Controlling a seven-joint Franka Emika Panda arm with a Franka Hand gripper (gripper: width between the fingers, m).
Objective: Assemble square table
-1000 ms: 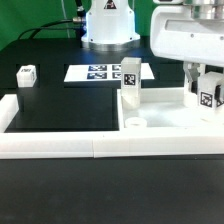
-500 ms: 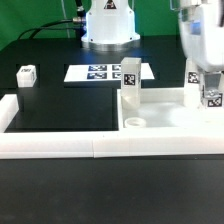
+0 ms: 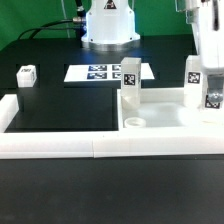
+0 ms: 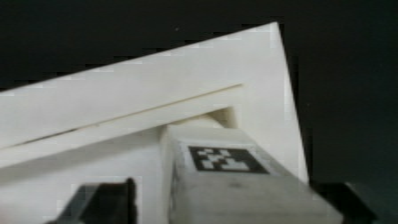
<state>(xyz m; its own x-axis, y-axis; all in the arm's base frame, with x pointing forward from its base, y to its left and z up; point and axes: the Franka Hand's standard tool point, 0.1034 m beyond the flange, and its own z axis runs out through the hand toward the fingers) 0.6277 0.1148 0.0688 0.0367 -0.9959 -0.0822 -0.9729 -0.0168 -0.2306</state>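
While poised over the slab, has one leg block upright in the open pincer, at the exterior view's right. Shows another leg standing on the slab, a third leg on the tabletop.

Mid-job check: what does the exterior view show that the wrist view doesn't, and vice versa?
Only the exterior view: the marker board, a small white tagged block on the black table, an upright white tagged leg block near the slab's hole, and the long white border rail.
Only the wrist view: the pincer close up, its dark fingers either side of the leg; grip unclear.
Both: the large flat white square slab and the tagged white leg piece at the pincer.
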